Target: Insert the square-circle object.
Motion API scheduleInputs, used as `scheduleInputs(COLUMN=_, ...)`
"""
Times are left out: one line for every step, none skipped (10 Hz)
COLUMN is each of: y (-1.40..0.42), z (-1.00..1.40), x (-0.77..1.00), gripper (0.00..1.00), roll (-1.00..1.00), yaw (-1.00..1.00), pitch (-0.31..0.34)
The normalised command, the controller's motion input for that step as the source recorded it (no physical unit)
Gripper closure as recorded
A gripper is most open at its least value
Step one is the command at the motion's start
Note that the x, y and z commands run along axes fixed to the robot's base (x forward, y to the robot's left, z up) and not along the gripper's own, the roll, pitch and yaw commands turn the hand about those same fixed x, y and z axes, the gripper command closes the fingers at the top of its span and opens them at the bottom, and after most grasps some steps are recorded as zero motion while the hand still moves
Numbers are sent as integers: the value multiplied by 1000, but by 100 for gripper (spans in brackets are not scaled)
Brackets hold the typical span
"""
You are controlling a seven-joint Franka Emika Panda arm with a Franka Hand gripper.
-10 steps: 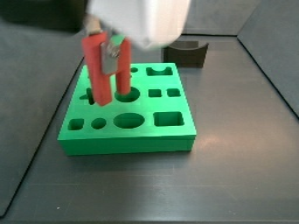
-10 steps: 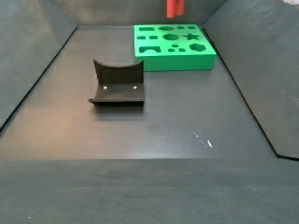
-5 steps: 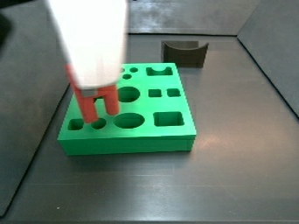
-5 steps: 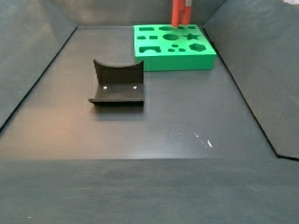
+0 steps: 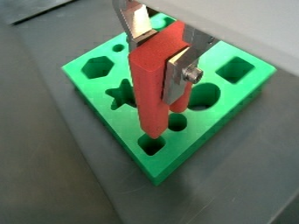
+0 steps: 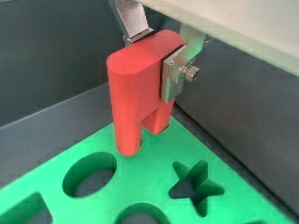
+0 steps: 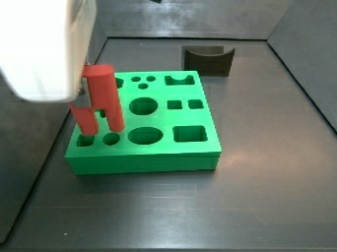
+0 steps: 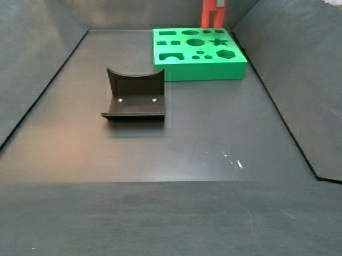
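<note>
My gripper (image 5: 158,54) is shut on the red square-circle object (image 5: 153,87), holding it upright by its upper part. The peg also shows in the other wrist view (image 6: 138,87) and in both side views (image 7: 98,98) (image 8: 213,13). It hangs just above the green board (image 7: 152,148), over the small holes at one corner (image 5: 152,143). Its two joined columns point down at the board, and their lower ends sit close to the holes (image 7: 90,138). The silver fingers (image 6: 176,68) clamp the peg's flat sides. In a side view the gripper body (image 7: 46,49) hides part of the peg's left side.
The green board (image 8: 201,55) has several cut-outs: a star, circles, squares and a hexagon. A dark grey curved block (image 8: 134,95) stands apart from the board on the dark floor (image 8: 174,170); it shows behind the board in a side view (image 7: 208,59). Dark walls enclose the floor.
The gripper has carried the red peg across the board toward its corner with the small holes and lowered it nearer the surface. The board and grey block have not moved.
</note>
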Motion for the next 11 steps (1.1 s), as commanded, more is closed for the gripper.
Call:
scheduleInputs(y=-129, z=-283, x=-211, gripper=100, roll=-106, yaw=-494, pitch=-57)
scheduleInputs(y=-57, z=-217, x=-214, gripper=100, roll=-89, yaw=-171, pitch=-66)
scheduleInputs(y=0, z=-3, x=-23, gripper=100, roll=0, yaw=0, pitch=-46)
scheduleInputs(y=0, z=0, x=0, gripper=100, roll=10, yaw=34, pitch=0)
scheduleInputs(y=0, z=-160, x=0, gripper=100, roll=0, yaw=0, pitch=0)
scheduleInputs(y=0, z=-474, x=51, gripper=100, roll=0, yaw=0, pitch=-43)
scheduleInputs(y=0, z=-534, x=34, gripper=100, roll=0, yaw=0, pitch=-71)
scheduleInputs(y=0, z=-546, x=0, gripper=100, roll=0, yaw=0, pitch=-103)
scheduleInputs(y=0, z=-671, x=0, gripper=100, roll=0, yaw=0, pitch=-149)
scheduleInputs(y=-40, z=-649, x=0, gripper=100, roll=14, yaw=0, pitch=-187)
scheduleInputs(y=-34, z=-606, x=-146, gripper=100, roll=63, yaw=49, pitch=-210)
